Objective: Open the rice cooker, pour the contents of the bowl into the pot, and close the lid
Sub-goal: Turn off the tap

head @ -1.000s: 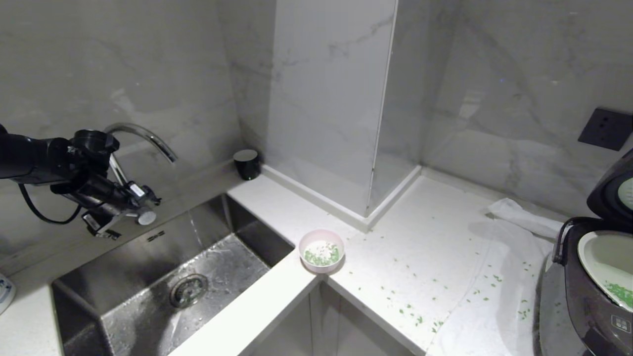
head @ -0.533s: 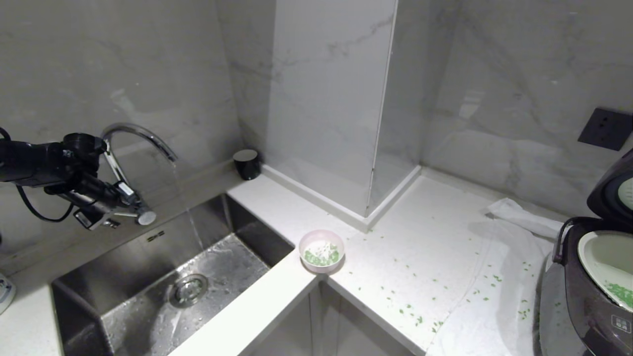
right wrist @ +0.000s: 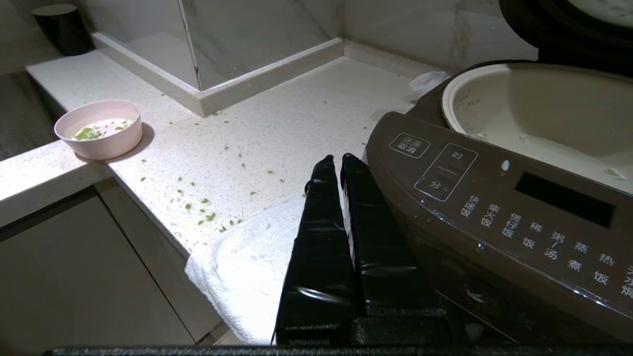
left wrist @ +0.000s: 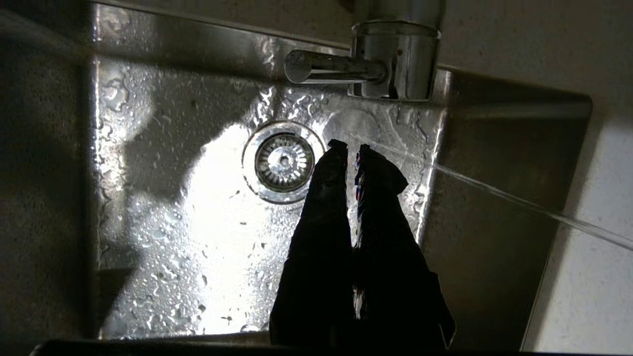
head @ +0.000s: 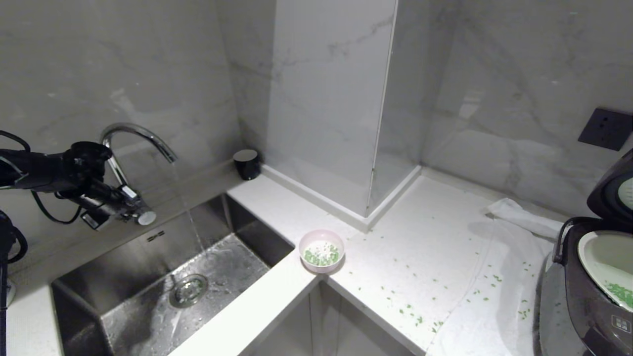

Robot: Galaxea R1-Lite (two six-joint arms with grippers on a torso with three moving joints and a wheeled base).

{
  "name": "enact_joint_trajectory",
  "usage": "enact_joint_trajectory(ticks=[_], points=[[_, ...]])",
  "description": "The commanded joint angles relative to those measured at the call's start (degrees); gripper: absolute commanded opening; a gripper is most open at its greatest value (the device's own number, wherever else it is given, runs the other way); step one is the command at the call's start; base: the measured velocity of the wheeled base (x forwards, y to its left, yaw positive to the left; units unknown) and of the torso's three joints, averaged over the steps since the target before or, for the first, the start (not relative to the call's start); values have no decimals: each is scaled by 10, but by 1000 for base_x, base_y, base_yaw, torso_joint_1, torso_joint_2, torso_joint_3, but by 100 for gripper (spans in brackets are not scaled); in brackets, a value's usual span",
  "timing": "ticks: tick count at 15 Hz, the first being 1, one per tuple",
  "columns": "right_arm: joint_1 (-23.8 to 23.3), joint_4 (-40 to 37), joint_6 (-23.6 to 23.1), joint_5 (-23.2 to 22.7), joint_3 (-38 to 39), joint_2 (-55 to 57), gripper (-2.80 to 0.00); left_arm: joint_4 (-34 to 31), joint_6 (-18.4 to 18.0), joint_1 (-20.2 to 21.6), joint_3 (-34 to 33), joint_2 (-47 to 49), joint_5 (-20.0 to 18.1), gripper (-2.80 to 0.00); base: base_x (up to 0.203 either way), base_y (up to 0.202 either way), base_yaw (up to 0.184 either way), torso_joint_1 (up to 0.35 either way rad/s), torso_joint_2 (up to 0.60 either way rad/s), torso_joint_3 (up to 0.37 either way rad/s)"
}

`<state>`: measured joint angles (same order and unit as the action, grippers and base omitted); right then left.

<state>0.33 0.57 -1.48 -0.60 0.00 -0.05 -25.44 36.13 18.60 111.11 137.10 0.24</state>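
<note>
The pale pink bowl stands on the counter corner by the sink, with green bits of its contents inside. At the far right the dark rice cooker has its lid raised. Its whitish pot shows some green bits. My left gripper hangs over the sink beside the faucet lever, shut and empty. My right gripper is shut and empty, low in front of the cooker's button panel.
Water runs from the curved faucet into the steel sink. A black cup stands in the back corner. A white towel lies under the cooker. Green bits are scattered over the counter. A wall socket is at the right.
My left gripper's fingers have closed from open to shut, and the left arm has drawn a little left and lower by the faucet lever. Bowl and cooker have not moved.
</note>
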Motion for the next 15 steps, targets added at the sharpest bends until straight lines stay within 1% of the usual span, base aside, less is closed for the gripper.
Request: enact_joint_trajectory(ticks=[1, 2, 4, 5, 13, 14, 15], points=[[0, 0, 0, 0, 1, 0, -280, 0, 2, 2, 6, 21, 0, -280, 0, 0, 0, 0, 0, 0], [0, 0, 0, 0, 1, 0, -280, 3, 2, 4, 7, 23, 0, -280, 0, 0, 0, 0, 0, 0], [0, 0, 0, 0, 1, 0, -280, 45, 6, 6, 6, 29, 2, -280, 0, 0, 0, 0, 0, 0], [0, 0, 0, 0, 1, 0, -280, 54, 7, 8, 5, 31, 7, -280, 0, 0, 0, 0, 0, 0], [0, 0, 0, 0, 1, 0, -280, 80, 9, 21, 6, 35, 9, -280, 0, 0, 0, 0, 0, 0], [0, 0, 0, 0, 1, 0, -280, 87, 10, 23, 6, 35, 15, -280, 0, 0, 0, 0, 0, 0], [0, 0, 0, 0, 1, 0, -280, 101, 13, 24, 6, 37, 29, -280, 0, 0, 0, 0, 0, 0]])
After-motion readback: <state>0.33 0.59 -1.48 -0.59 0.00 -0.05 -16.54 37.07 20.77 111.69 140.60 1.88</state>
